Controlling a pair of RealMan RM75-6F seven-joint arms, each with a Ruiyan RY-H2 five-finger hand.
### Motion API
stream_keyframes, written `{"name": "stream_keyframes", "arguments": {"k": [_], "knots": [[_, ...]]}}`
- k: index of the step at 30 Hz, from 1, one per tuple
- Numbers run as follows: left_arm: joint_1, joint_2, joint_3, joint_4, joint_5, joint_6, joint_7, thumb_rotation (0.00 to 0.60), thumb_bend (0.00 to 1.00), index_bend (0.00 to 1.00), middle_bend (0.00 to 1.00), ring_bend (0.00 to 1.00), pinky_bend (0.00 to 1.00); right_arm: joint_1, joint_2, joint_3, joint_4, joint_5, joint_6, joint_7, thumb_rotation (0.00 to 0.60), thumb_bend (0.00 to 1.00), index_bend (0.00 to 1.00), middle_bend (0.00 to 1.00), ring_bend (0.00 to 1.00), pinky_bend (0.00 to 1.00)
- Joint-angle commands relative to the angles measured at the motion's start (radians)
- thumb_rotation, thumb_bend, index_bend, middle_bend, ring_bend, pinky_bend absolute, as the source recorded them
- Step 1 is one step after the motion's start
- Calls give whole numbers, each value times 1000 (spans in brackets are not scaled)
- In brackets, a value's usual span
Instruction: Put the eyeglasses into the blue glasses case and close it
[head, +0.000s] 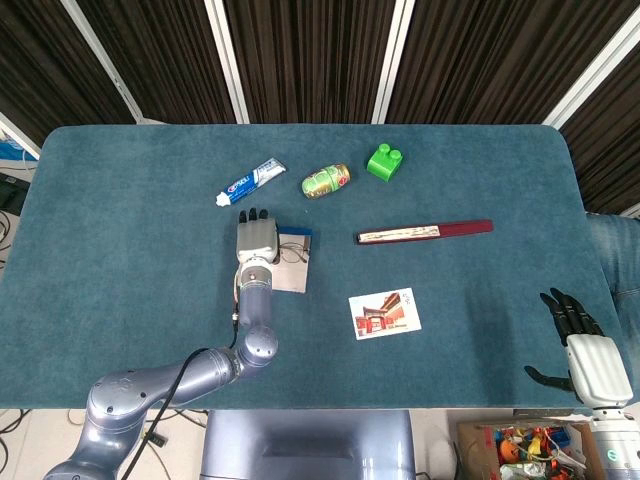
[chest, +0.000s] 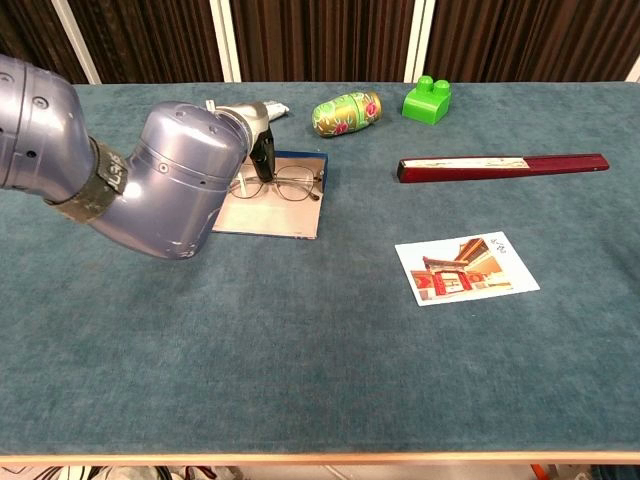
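The blue glasses case (head: 293, 272) (chest: 268, 214) lies open and flat left of the table's centre, beige lining up, its blue rim at the far side. Thin wire eyeglasses (head: 291, 255) (chest: 290, 185) lie over the far part of the lining. My left hand (head: 255, 238) (chest: 259, 143) reaches in from the left; its dark fingers (chest: 265, 162) hold the left end of the eyeglasses. The bulky left forearm hides the case's left edge in the chest view. My right hand (head: 580, 338) hangs open over the table's near right corner, holding nothing.
A toothpaste tube (head: 252, 180), a green painted egg-shaped doll (head: 326, 181) (chest: 346, 112) and a green block (head: 385, 161) (chest: 428, 100) line the far side. A dark red folded fan (head: 425, 232) (chest: 500, 166) and a postcard (head: 385, 313) (chest: 466, 266) lie to the right of the case.
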Motion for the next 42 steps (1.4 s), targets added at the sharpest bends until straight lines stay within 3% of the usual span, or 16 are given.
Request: {"name": "stream_keyframes", "arguments": {"k": [1,13,20,42], "knots": [[-6,-6,-6,15,0,-3,0,600,446,577,134,0,0,0,0,0,-1,2,-1,1,600,63,23,0,33,178],[-25,-30,-28,79,-2,-18,2,600,446,572,133,0,0,0,2,0,-5,6,-5,1,600,63,23,0,33,178],[-28,-40,-35,94,-1,-28,7,600,446,440,127,0,0,0,3,1,-6,7,-7,1,600,63,23,0,33,177],[-9,-32,-36,31,25,13,10,600,445,365,116,0,0,1,7,-1,-9,6,-11,5,600,65,23,0,33,178]]}}
